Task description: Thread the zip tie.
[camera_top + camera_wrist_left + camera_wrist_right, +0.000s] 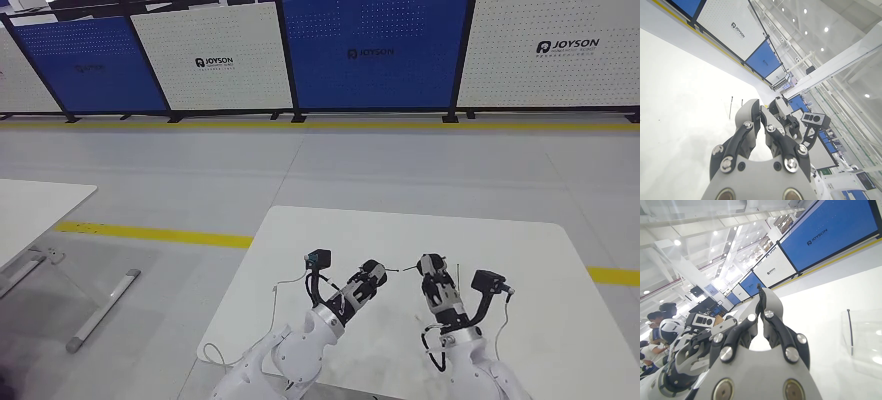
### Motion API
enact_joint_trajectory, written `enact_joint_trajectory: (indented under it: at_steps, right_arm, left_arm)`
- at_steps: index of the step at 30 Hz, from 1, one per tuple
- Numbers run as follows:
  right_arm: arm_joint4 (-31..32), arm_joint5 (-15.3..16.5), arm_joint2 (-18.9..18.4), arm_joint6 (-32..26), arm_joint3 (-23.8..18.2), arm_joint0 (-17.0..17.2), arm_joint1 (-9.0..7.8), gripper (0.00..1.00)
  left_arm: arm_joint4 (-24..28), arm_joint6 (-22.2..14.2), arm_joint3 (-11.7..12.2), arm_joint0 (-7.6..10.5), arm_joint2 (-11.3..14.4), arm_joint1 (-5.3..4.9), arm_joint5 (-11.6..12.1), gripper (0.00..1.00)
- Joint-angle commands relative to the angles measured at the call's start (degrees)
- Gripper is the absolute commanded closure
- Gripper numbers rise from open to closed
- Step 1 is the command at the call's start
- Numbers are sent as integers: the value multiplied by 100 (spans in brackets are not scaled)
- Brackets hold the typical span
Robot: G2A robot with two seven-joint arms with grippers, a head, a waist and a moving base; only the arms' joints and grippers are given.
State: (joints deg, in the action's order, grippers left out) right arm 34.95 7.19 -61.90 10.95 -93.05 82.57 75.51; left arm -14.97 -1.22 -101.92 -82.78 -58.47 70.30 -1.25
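A thin black zip tie (400,269) sticks out from each of my two grippers, low over the near part of the white table (330,230). My right gripper (761,294) is shut on one, and the tie's square head (758,286) pokes out past the fingertips. My left gripper (760,111) faces it closely, its fingers pressed together on a thin dark sliver of the other tie. In the top view the left gripper (376,271) and the right gripper (429,264) sit tip to tip, a short gap apart.
A clear plastic box (866,351) stands on the table beside my right gripper, with a spare zip tie (850,328) leaning inside it. The left wrist view shows two spare ties (731,108) beyond the fingers. A second white table (30,215) stands off to the left.
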Motion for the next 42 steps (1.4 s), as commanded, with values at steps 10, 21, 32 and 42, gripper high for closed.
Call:
enact_joint_trajectory:
  at_steps: [10,21,32,42]
  right_arm:
    - [87,-100,111,73,175,-122,83,100]
    - [72,-57,51,37,148,-68,118,100]
    - [33,-61,99,-77,285,-170,179,100]
    - [-7,58,-128,40,94,25,173,100]
  left_arm:
    - [0,0,0,0,0,0,0,100]
    - [0,0,0,0,0,0,0,100]
    - [0,0,0,0,0,0,0,100]
    - [0,0,0,0,0,0,0,100]
